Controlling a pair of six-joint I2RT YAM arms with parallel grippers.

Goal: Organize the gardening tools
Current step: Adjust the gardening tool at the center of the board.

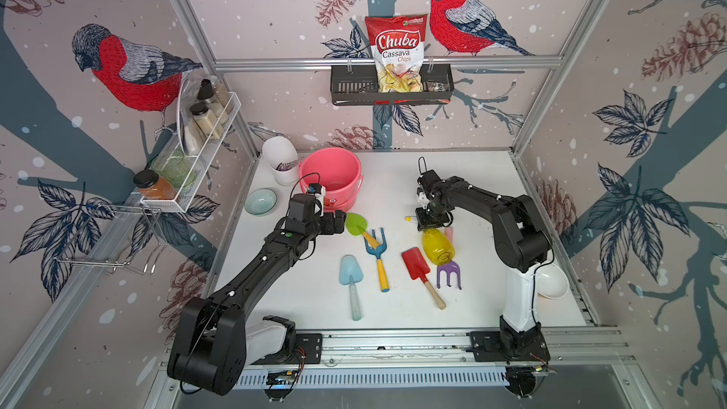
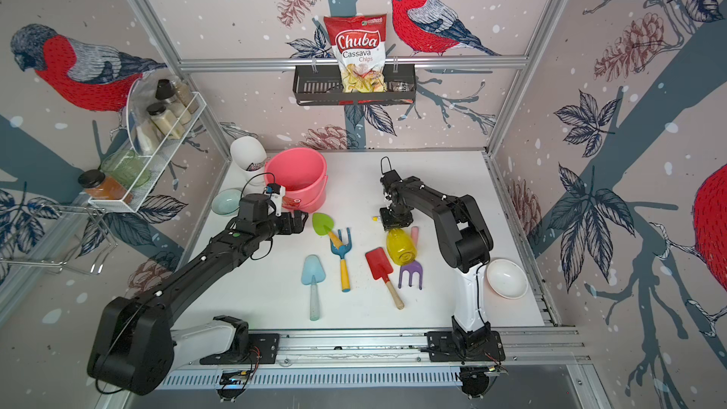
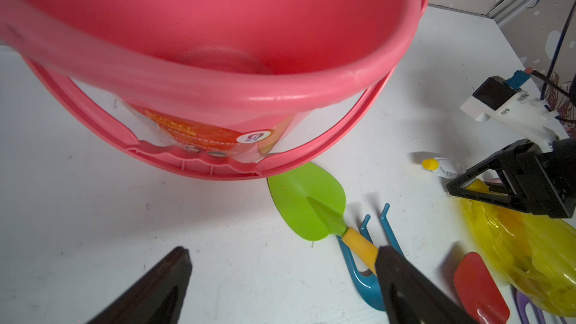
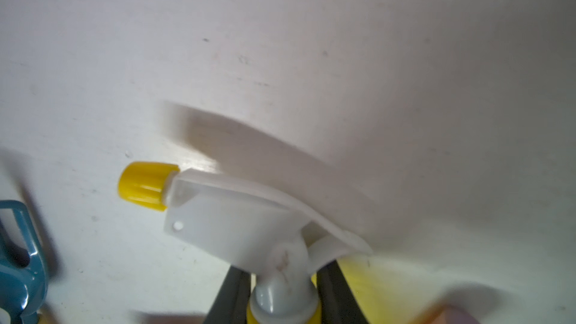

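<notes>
My right gripper (image 4: pixel 283 294) is shut on the white neck of the yellow spray bottle (image 1: pixel 438 247), whose body lies across the pink handle of the purple fork (image 1: pixel 448 273). My left gripper (image 3: pixel 283 254) is open well above the table, beside the green trowel (image 3: pixel 307 202), near the front of the pink bucket (image 1: pixel 332 175). The green trowel's yellow handle rests on the tines of the blue-yellow fork (image 1: pixel 375 253). A light-blue trowel (image 1: pixel 350 275) and a red wooden-handled shovel (image 1: pixel 415 265) lie flat nearer the front edge.
A white cup (image 1: pixel 279 159) and a teal bowl (image 1: pixel 261 201) stand left of the bucket. A white bowl (image 1: pixel 552 281) sits behind the right arm's base. A wire rack (image 1: pixel 196 159) of jars hangs on the left wall, a black shelf (image 1: pixel 391 84) on the back wall.
</notes>
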